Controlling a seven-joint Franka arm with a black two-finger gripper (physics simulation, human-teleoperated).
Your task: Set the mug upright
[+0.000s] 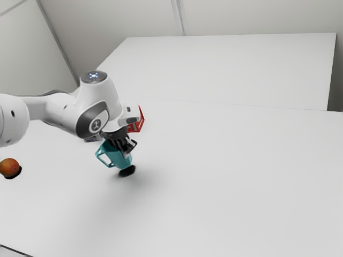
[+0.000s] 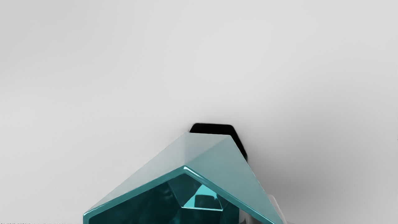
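Observation:
The gripper point(image 1: 127, 146) is low over the table in the exterior view, shut on the teal mug point(image 1: 121, 159) near its rim. The mug leans, its base low toward the exterior view's right and its handle on the exterior view's left. Just below the base lies a dark shadow. In the wrist view the teal mug point(image 2: 211, 152) has its mouth facing the camera and its base pointing toward the table. Pale parts of the gripper point(image 2: 261, 214) show at the mug's wall, partly hidden by it.
On the white table point(image 1: 236, 176), a red angular object point(image 1: 140, 119) stands behind the hand. A small grey object point(image 1: 92, 138) lies beside the hand. An orange round fruit point(image 1: 9, 167) sits at the exterior view's left. A dark-edged item point(image 1: 15, 251) shows at the near left corner.

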